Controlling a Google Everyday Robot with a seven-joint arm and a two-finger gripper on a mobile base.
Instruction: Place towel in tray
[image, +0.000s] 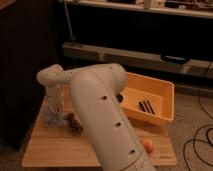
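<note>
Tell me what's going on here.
A one-armed robot is working on getting the towel into the yellow tray. Its end effector is down at the left side of the wooden table, shut, apparently on the towel, which lies on the table. The tray sits to the right with a few dark items inside; the towel is not in it yet.

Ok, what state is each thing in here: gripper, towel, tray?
Large rectangular yellow-orange plastic tray: upright on the light wooden table, holding only dark items.
Small pale grey-blue cloth towel: crumpled on the table, outside the tray.
Gripper: shut, down at the towel.
Small round orange object: resting near the table's front edge.
</note>
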